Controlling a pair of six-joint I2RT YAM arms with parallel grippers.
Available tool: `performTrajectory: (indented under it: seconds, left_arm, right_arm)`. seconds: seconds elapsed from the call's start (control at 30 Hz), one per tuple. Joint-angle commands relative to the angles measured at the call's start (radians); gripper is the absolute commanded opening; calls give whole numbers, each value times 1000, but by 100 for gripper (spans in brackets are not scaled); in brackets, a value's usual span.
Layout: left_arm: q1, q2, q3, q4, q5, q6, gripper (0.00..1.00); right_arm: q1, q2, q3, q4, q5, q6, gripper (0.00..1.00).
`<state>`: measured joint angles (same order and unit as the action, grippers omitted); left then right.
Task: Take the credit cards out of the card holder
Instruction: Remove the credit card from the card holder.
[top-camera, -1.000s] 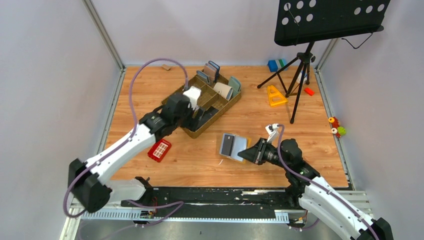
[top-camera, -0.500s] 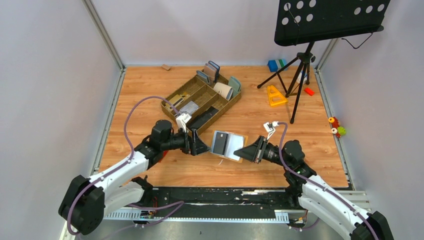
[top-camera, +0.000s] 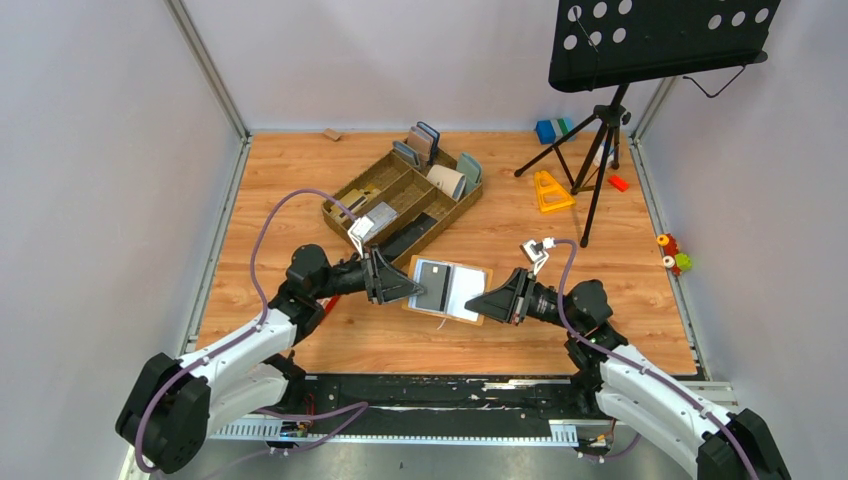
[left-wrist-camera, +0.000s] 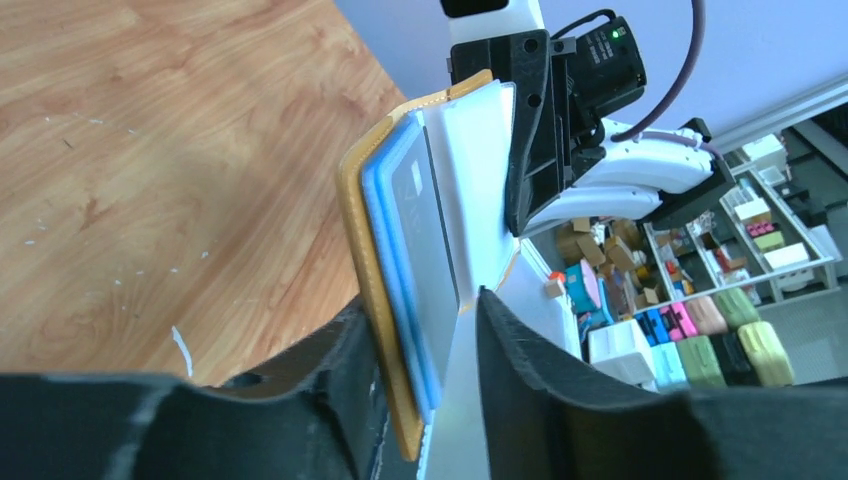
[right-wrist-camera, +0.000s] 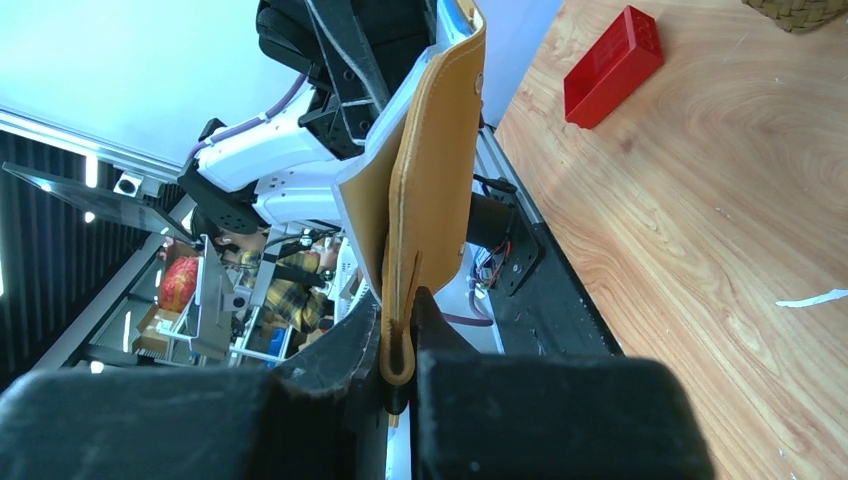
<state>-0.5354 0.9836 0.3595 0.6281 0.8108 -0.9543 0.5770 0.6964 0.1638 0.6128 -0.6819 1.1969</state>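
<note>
Top view: the two arms are meeting in the middle of the counter (top-camera: 560, 330), near the front edge. The card holder (top-camera: 462, 292) is lying open between them, well above the wood, with a dark credit card (top-camera: 432, 285) showing on its left half. The left gripper (top-camera: 408, 291) is coming in at that left half, and the right gripper (top-camera: 476, 303) is on the right edge.

Left wrist view: the jaws are straddling the left flap of the holder (left-wrist-camera: 362, 240), yellow back on one side and grey card (left-wrist-camera: 432, 235) on the other. They are standing partly closed, but I cannot tell whether they are pinching.

Right wrist view: the jaws are clenched on the thin yellow edge of the holder (right-wrist-camera: 435, 180), with the red basket (right-wrist-camera: 612, 65) lying far off on the wood.

The danger, as I judge it: the left jaws are taking in flap and card together. A pull from there would be dragging the whole holder, not the card alone. The right's narrow edge grip could then slip and drop it.
</note>
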Motion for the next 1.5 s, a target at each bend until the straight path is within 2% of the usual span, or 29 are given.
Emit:
performTrajectory:
  seconds: [0.0,0.07,0.17,0.23,0.27,0.3,0.33,0.4,0.43,0.47,0.53,0.7,0.83,0.97,1.07,1.13,1.3,1.47]
  left_arm:
    - [2,-10,5,78,30,-27,40]
    - [2,-13,-1,78,25,-27,33]
    - [2,-15,-4,73,26,-22,14]
    - [2,-19,-9,64,20,-14,7]
    - [2,-22,-10,52,12,-7,3]
    - [2,-27,-6,14,4,8,0]
    - [2,-31,0,-25,-6,25,0]
    - [2,-48,11,-113,-31,64,0]
    - [2,-61,19,-161,-47,99,0]
    - [2,-74,28,-224,-72,127,0]
    - [2,-107,48,-339,-131,178,0]
    - [2,-176,67,-482,-250,219,0]
    - [2,-188,42,-452,-260,191,0]
    - [2,-170,16,-374,-214,137,0]
    - [2,-168,10,-351,-191,121,0]
    - [2,-173,4,-327,-178,97,0]
    - [2,-168,-24,-227,-126,13,0]
    - [2,-116,-59,-42,-47,-125,0]
  right_arm:
    - [-1,-9,5,73,-9,18,0]
    - [-1,-11,4,66,-10,13,0]
    - [-1,-13,8,38,-8,-3,0]
    - [-1,-26,18,-22,2,-38,2]
    - [-2,-36,36,-102,13,-74,9]
    - [-2,-59,75,-242,52,-161,28]
    - [-3,-74,135,-408,102,-256,40]
    - [-3,-98,260,-732,221,-424,56]
    - [-2,-105,334,-880,275,-487,60]
    - [-3,-111,375,-947,309,-532,61]
    - [-2,-124,426,-991,324,-571,61]
    - [31,-110,466,-991,331,-560,56]
    - [121,-48,433,-783,256,-499,47]
    - [226,108,453,-661,244,-467,40]
    - [249,224,453,-559,209,-437,39]
    - [251,274,453,-549,221,-424,40]
    - [247,331,435,-561,290,-409,43]
    - [221,340,363,-428,265,-342,43]
